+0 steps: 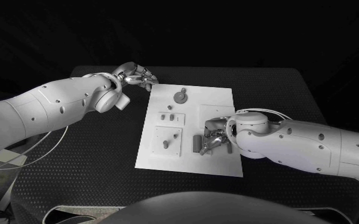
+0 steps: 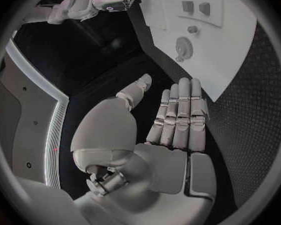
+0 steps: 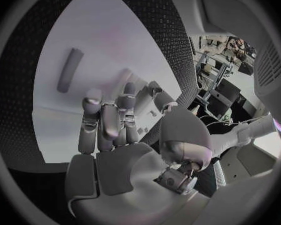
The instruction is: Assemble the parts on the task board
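Resting on the near half of the white task board (image 1: 224, 97), toward its middle: a long grey bar (image 1: 196, 143), flat, long axis running from the robot's side toward the far side. Just beside it, on the side away from the left arm: the right hand (image 1: 215, 140), low over the board with its fingertips pointing at the bar. By far the nearer of the two, so likely the one to take it. From the right wrist, a different, thinner bar (image 3: 68, 70) ahead of the fingers (image 3: 92, 116) and off to one side, apart from them. Fingers there partly curled, thumb set off; cannot tell whether something small sits under or between them, with a dark strip among them hard to read and the undersides hidden. Well apart, off the board's far corner above the black table (image 1: 277, 86): the left hand (image 1: 136, 77), fingers straight and close together, thumb apart, nothing in it. Nearest to that hand: a round disc (image 1: 180, 96) near the far edge, and closer in a pair of small pegs (image 1: 167, 115). Hidden under the right arm: part of the board's right edge. Too small to make out: any slot meant for the bar.
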Controlling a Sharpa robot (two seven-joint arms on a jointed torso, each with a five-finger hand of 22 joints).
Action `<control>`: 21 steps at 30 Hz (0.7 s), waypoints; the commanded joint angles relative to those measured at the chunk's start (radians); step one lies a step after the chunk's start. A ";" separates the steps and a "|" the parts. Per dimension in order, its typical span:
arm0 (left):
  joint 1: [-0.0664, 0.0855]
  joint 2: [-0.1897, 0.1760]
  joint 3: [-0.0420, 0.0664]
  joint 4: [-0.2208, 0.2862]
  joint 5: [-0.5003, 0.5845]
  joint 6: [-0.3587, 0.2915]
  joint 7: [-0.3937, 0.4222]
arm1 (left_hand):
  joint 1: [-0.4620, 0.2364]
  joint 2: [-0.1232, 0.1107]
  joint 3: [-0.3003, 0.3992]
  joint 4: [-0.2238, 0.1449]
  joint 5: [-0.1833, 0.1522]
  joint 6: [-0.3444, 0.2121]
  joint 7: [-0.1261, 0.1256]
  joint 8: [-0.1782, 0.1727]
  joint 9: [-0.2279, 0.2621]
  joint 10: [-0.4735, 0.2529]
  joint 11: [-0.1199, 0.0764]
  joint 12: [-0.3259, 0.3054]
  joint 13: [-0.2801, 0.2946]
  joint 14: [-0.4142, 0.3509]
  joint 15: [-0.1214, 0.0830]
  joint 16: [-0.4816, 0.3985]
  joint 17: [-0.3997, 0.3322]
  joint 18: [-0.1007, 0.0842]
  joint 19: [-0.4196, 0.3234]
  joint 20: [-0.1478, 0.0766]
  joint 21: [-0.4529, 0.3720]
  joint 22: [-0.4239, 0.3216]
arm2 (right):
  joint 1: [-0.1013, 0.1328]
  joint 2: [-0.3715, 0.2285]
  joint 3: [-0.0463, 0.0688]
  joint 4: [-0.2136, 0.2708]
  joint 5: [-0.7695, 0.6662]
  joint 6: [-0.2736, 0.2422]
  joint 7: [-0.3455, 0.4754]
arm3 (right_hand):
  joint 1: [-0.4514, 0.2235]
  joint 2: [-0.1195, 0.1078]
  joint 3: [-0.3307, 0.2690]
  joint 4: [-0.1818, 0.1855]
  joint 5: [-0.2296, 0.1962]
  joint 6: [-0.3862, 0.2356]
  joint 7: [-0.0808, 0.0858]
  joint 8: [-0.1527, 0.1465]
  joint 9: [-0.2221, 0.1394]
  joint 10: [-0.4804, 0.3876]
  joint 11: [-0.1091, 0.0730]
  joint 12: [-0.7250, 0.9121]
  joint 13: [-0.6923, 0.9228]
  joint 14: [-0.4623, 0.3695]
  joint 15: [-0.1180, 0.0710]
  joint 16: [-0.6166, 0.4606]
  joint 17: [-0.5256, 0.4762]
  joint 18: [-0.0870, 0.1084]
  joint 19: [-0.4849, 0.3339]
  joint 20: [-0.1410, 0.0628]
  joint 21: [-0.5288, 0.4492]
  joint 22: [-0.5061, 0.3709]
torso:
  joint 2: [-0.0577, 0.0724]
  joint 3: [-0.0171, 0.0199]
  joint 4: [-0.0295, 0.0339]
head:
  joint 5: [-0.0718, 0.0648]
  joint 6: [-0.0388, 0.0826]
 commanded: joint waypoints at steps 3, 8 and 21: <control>0.001 0.000 0.001 0.002 0.002 0.013 0.006 | -0.006 0.003 -0.002 0.007 0.006 -0.009 -0.001 0.004 -0.001 -0.006 -0.002 0.004 0.001 0.007 -0.002 -0.006 0.001 -0.001 -0.005 0.002 0.001 -0.002 | 0.002 -0.004 0.002 -0.004 -0.007 -0.012 -0.004 | 0.001 0.007 0.003 0.005 0.004 0.008 -0.001 -0.001 0.002 0.008 -0.001 0.004 -0.001 0.004 0.000 0.003 -0.001 0.013 0.006 -0.004 0.005 0.016 | 0.000 -0.0006 0.0003 | 0.000 0.000; 0.001 0.000 0.001 0.002 0.002 0.014 0.005 | -0.006 0.003 -0.002 0.007 0.006 -0.009 -0.001 0.004 -0.001 -0.006 -0.002 0.004 0.001 0.007 -0.002 -0.006 0.002 -0.001 -0.005 0.002 0.001 -0.002 | 0.002 -0.021 0.002 0.005 0.015 -0.018 -0.002 | -0.009 0.006 -0.001 0.009 0.004 0.005 0.000 -0.004 0.002 0.007 0.000 0.002 -0.002 -0.001 -0.001 -0.001 -0.010 0.013 0.005 -0.004 0.005 0.015 | 0.000 -0.0004 0.0002 | 0.000 0.000; 0.001 -0.002 0.001 0.001 0.002 0.014 0.004 | -0.006 0.002 -0.002 0.006 0.006 -0.009 -0.001 0.004 -0.001 -0.007 -0.002 0.005 0.002 0.007 -0.003 -0.007 0.002 -0.001 -0.006 0.002 0.000 -0.002 | 0.043 -0.114 0.027 0.052 0.199 -0.017 -0.001 | -0.014 -0.023 0.003 0.011 0.004 -0.007 0.004 -0.019 0.005 -0.003 0.004 -0.005 -0.001 -0.012 -0.004 -0.012 -0.027 0.013 0.001 -0.006 0.000 0.014 | -0.001 -0.0009 -0.0023 | -0.007 0.004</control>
